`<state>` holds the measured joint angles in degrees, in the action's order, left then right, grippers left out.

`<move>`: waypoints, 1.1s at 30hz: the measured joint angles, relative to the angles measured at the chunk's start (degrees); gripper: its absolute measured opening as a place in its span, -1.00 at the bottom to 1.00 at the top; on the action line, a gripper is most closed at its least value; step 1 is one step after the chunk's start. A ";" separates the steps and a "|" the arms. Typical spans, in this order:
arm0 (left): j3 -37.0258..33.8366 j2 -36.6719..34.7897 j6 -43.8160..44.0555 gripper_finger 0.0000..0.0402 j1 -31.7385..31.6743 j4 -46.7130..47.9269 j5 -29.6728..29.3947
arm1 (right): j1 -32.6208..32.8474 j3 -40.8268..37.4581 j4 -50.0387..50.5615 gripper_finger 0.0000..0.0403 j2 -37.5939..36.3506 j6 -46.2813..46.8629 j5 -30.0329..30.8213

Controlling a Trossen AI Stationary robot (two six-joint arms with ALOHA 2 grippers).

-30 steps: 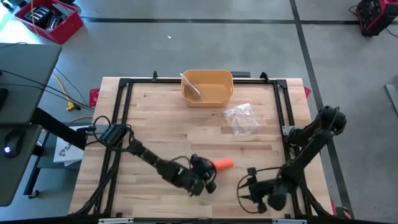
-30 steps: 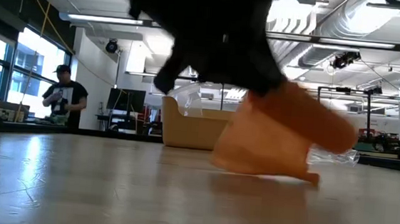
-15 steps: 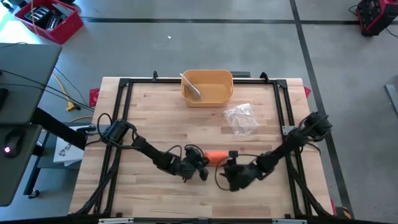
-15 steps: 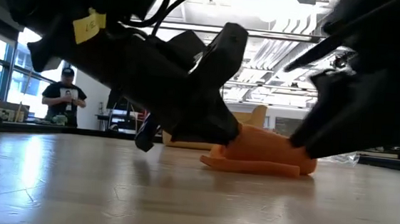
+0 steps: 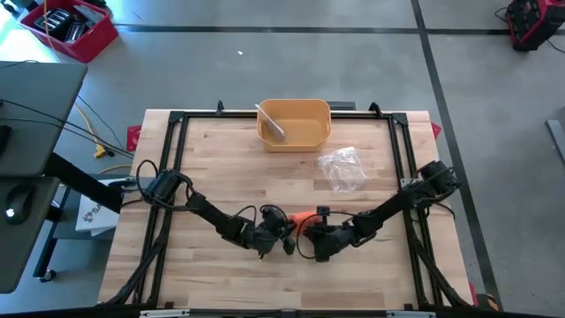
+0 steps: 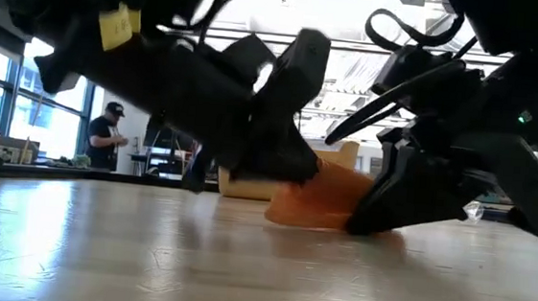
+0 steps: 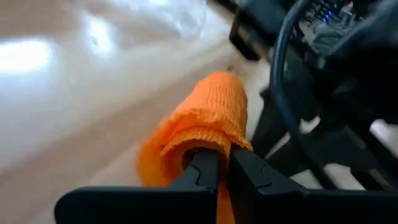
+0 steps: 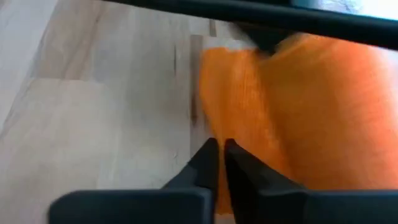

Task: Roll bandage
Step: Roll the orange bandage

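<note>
An orange bandage (image 5: 301, 218), partly rolled, lies on the wooden table near its front middle. In the low view the bandage (image 6: 327, 201) rests on the wood between the two dark arms. My left gripper (image 5: 282, 233) reaches it from the left and is shut on the roll's end (image 7: 205, 134). My right gripper (image 5: 312, 238) comes from the right, slanting down, and is shut at the flat loose strip (image 8: 249, 118) that lies spread on the table beside the roll. My left gripper pinches the wrapped layers at the roll's open end (image 7: 214, 146) between its two fingers, coming nearly level from the table's left. The roll points away along the fingers and rests on the table. My right gripper has its shut fingertips (image 8: 208, 155) on the side edge of the flat strip (image 8: 219, 134), slanting down from the table's right. The strip lies flat on the wood there; whether it is pinched or only pressed cannot be told.
A tan basket (image 5: 295, 123) with a tool in it stands at the far middle. A clear plastic bag (image 5: 342, 168) lies right of centre. Black frame rails (image 5: 173, 159) run along the table's sides. A person (image 6: 108, 138) stands in the room behind.
My right gripper has swung from the table's near right corner toward the left, sunk down onto the bandage and shut. My left gripper has gone down and a little toward the far edge; the bandage, lifted and drooping before, now lies on the table.
</note>
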<state>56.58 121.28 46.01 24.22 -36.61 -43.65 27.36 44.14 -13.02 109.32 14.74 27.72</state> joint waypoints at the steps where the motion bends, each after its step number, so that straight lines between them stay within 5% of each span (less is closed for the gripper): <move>1: -0.02 -0.65 -1.16 -0.96 0.23 0.07 -1.29 | 0.22 0.00 0.04 -0.94 0.01 -0.42 -0.38; 10: 0.04 -6.22 -5.20 -0.96 1.09 7.95 -5.30 | 13.90 -0.48 1.20 -1.00 -6.35 4.49 -4.13; 19: 0.19 -6.28 -14.74 -0.96 3.06 3.39 -2.39 | 25.41 3.18 -3.61 -1.00 -9.71 4.45 5.53; 33: 4.57 -6.17 -24.26 -0.96 8.79 -2.25 -2.41 | 15.99 14.37 20.14 -1.00 -16.06 1.21 10.97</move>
<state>61.14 115.11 21.75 33.00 -38.86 -46.06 43.35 58.51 7.12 93.25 15.96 38.69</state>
